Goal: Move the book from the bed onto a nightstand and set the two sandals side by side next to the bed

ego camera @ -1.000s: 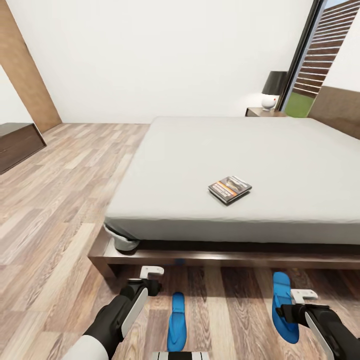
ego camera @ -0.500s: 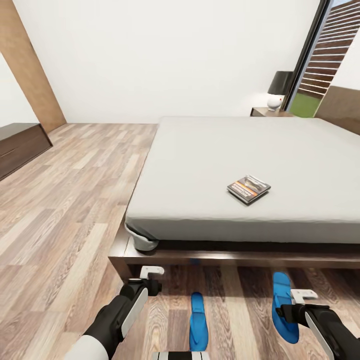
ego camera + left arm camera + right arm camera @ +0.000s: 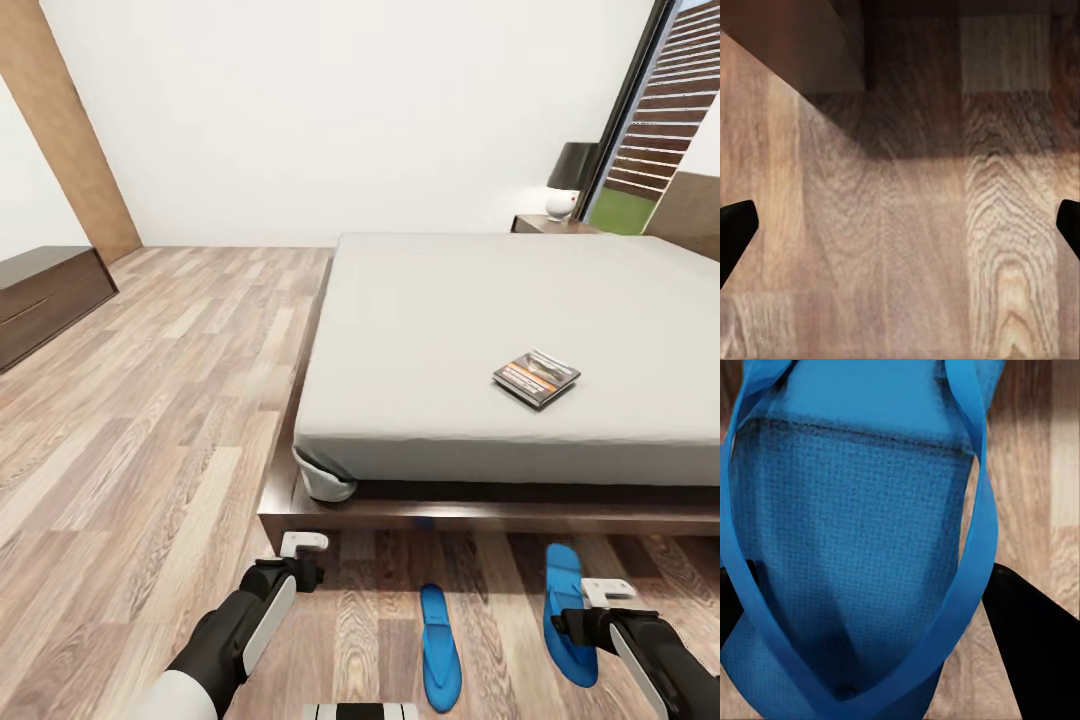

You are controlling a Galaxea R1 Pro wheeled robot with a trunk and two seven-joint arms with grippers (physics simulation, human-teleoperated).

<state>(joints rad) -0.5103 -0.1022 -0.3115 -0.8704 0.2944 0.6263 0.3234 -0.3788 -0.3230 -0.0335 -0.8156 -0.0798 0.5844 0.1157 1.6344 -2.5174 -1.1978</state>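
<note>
The book [image 3: 537, 377] lies flat on the light-grey mattress of the bed [image 3: 430, 300], towards its near edge. One blue sandal [image 3: 438, 648] rests on the plank floor just in front of the bed frame. My right gripper [image 3: 587, 608] is shut on the second blue sandal [image 3: 562, 610], held a little right of the first; up close its straps and sole [image 3: 855, 525] sit between the dark fingers [image 3: 1035, 645]. My left gripper [image 3: 304, 558] hovers open over bare floor near the bed's corner, its fingertips [image 3: 735, 229] far apart. The nightstand [image 3: 545, 224] with its lamp [image 3: 572, 178] stands at the bed's far side.
A low brown dresser [image 3: 45, 295] runs along the left wall beside a wood panel [image 3: 60, 130]. A dark-framed window [image 3: 660, 110] and the headboard [image 3: 695, 215] are at the right. A pale bundle [image 3: 325, 482] sticks out under the mattress corner.
The whole picture has shifted: bed, book and the floor sandal slid right, so the camera moved left. The held sandal kept its place with my right gripper.
</note>
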